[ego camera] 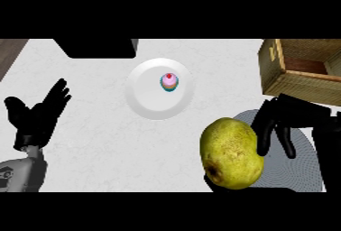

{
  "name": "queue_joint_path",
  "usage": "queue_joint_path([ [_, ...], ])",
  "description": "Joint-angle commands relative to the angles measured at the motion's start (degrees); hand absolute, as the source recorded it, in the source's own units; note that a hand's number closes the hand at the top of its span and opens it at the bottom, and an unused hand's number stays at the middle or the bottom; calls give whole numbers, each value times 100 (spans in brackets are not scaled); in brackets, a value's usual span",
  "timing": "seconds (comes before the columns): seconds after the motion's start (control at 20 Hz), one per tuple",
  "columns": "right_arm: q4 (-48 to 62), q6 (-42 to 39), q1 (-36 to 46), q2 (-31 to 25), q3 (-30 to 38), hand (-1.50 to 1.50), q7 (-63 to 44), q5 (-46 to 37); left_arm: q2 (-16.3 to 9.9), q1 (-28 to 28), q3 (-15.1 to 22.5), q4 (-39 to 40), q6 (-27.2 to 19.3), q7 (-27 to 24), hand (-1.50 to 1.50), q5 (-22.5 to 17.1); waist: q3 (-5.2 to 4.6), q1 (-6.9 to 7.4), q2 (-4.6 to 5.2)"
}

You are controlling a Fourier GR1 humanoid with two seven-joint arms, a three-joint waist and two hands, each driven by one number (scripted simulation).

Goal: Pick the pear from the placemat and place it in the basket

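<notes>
Pear [232, 153] sits biggest in view, lower right of centre, yellow-green w/ brown speckles, dark blossom end facing down-left. It reads as lifted close to the camera, overlapping the left part of the grey round placemat [300, 158] that shows at lower right. Right hand [283, 122] is just right of the pear and above it in the frame: black fingers curl down along the pear's right side, touching its upper right shoulder, so the hand is clamped on the pear (the far side of the grasp is hidden behind the fruit). Rest of the right arm is a dark mass running off the right edge.

Basket [293, 81] is at upper right, a wooden box w/ plank walls, cut by the frame's right edge; inside is in shadow, can't tell what it holds. The pear is below-left of it, apart from it, not inside.

White plate [149, 101] lies at upper centre on the pale counter [100, 135], w/ a small pink-topped cupcake [169, 82] on its upper right part. A black block [100, 47] sits at the top edge, left of centre.

Left hand [40, 113] shows at left, fingers straight and spread, pointing up-right, thumb out to the left, holding nothing; grey forearm below it at lower left.
</notes>
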State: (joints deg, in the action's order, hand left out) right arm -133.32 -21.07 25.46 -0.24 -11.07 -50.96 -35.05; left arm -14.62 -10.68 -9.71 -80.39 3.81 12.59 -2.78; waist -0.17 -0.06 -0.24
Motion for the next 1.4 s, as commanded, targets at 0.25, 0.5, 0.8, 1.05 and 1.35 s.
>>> queue_joint_path([
  [0.25, 1253, -309, 2893, -775, 1877, 150, -892, 431, 62, -275, 48, 98, -150, 109, 0, 131, 8, 2, 17],
  [0.5, 2038, -332, 2863, -1561, 2187, 150, -388, 74, -72, -59, -36, -147, 84, 272, 0, -57, 15, 35, 16],
  [0.8, 3546, 171, 2827, -2270, 2800, 150, 907, -71, 24, -44, 5, -9, 93, 38, 0, -3, 17, 52, 43],
  [1.05, 4013, 355, 2515, -2438, 2842, 150, 1527, 58, 45, -85, -16, -184, 30, 89, 0, 15, 17, 44, 29],
  [1.35, 5215, 755, 2211, -2966, 3381, 150, 2981, 262, -102, -124, -183, 91, 224, -42, 0, -99, 19, 52, 39],
])
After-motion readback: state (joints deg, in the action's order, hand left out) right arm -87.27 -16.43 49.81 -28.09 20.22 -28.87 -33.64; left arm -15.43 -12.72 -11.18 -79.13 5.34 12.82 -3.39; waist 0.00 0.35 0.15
